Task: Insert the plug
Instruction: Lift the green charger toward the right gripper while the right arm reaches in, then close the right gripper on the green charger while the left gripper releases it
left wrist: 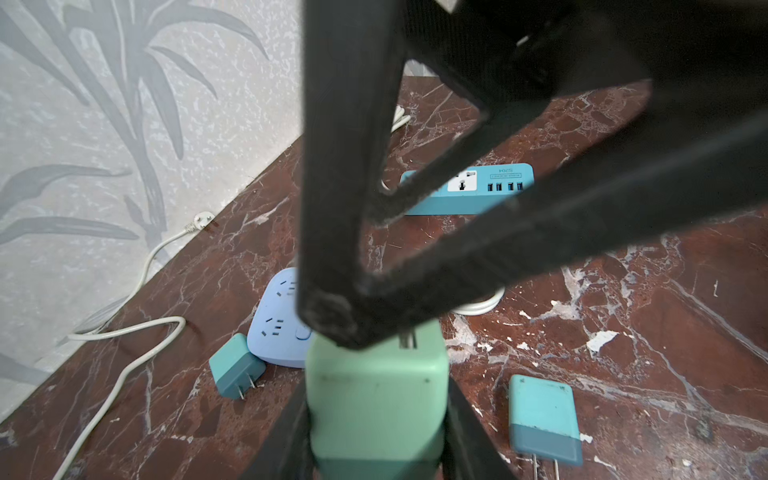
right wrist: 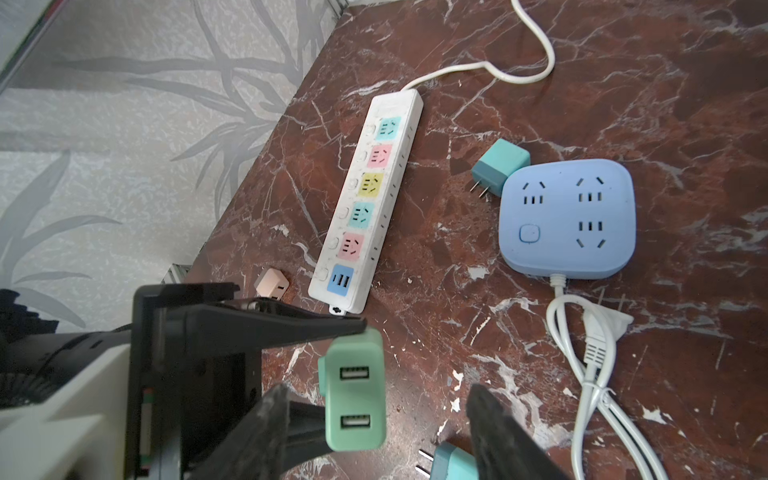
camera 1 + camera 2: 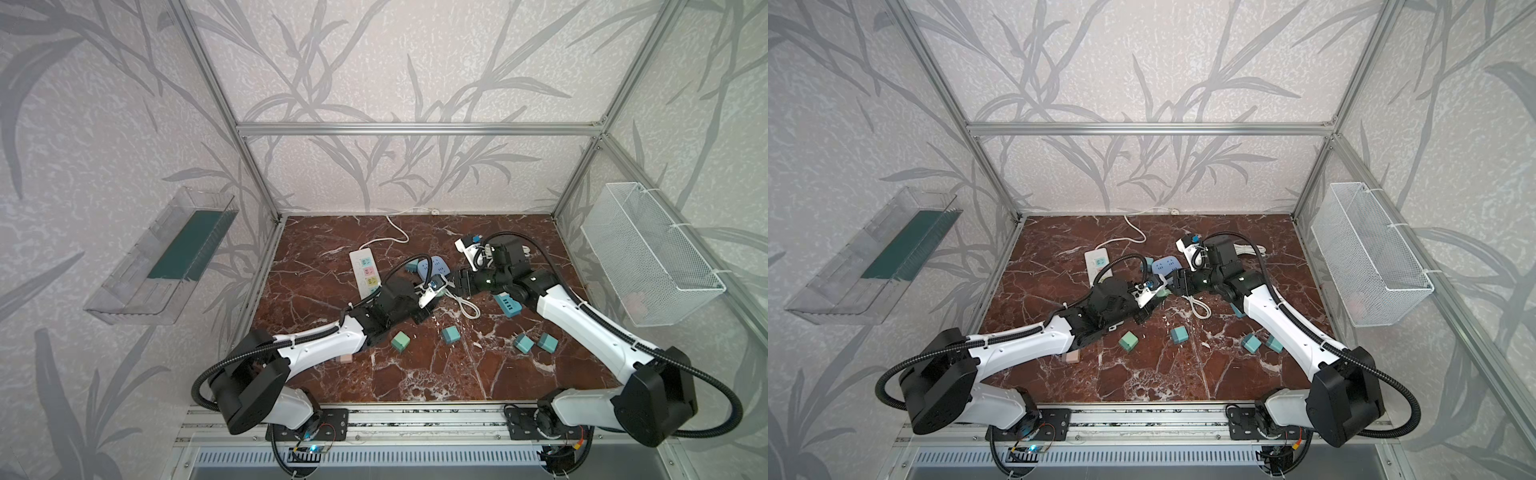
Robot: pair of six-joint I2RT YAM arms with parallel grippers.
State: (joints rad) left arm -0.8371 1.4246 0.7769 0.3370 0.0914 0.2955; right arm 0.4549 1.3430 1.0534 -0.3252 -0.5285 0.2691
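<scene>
The plug [image 2: 355, 390] is a mint-green charger block with two USB ports on its end. It hangs above the marble table, with my left gripper [image 1: 378, 415] shut on its sides. Metal prongs [image 1: 407, 338] stick out of its far end. My right gripper [image 2: 382, 419] is open, with one finger on each side of the plug and neither touching it. In the left wrist view the right gripper's black fingers [image 1: 332, 208] fill the upper part of the picture. In a top view the two grippers meet near the table's middle, with a bit of the plug [image 3: 1165, 292] showing between them.
A white strip with coloured sockets [image 2: 365, 199] lies left of a blue square socket block [image 2: 569, 216]; a teal strip [image 1: 469, 189] lies to the right. Several teal chargers [image 3: 450, 334] and a pink one [image 2: 272, 282] are scattered about. A coiled white cable [image 2: 594, 345] lies nearby.
</scene>
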